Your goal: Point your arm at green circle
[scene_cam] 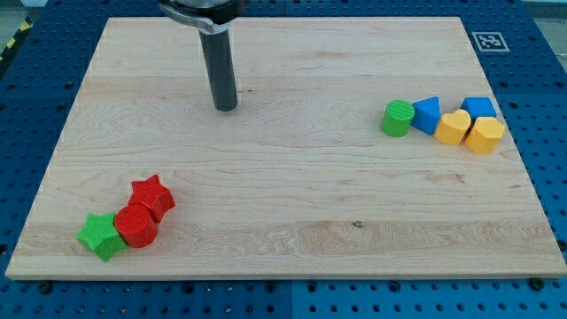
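The green circle (398,118) is a short green cylinder at the view's right, the leftmost of a cluster of blocks. My tip (226,107) rests on the wooden board in the upper middle, far to the left of the green circle and a little higher in the view. Nothing lies between them. The rod rises from the tip to the view's top edge.
Right of the green circle sit a blue triangle (427,114), a yellow heart (454,128), a blue block (479,108) and a yellow hexagon (485,135). At the bottom left lie a red star (152,196), a red cylinder (135,226) and a green star (100,236).
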You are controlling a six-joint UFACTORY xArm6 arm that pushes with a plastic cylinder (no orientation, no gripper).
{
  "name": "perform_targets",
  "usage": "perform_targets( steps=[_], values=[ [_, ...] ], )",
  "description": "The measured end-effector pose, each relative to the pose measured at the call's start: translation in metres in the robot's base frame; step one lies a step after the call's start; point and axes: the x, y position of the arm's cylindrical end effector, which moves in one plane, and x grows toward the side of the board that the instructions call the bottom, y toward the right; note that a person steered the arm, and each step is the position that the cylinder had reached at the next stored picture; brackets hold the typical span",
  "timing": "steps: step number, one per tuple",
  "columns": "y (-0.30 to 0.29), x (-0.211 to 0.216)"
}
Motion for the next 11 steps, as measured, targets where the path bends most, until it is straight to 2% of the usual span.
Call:
perform_targets(
  steps=[2,3,4,5,6,7,8,9,11],
  values=[
    [0.0,-0.001],
    [0.022,-0.024],
    [0.087,-0.059],
    [0.105,-0.035],
    [0.106,0.012],
    [0.136,0.057],
    [0.193,0.092],
    [0.255,0.087],
    [0.257,0.084]
  ],
)
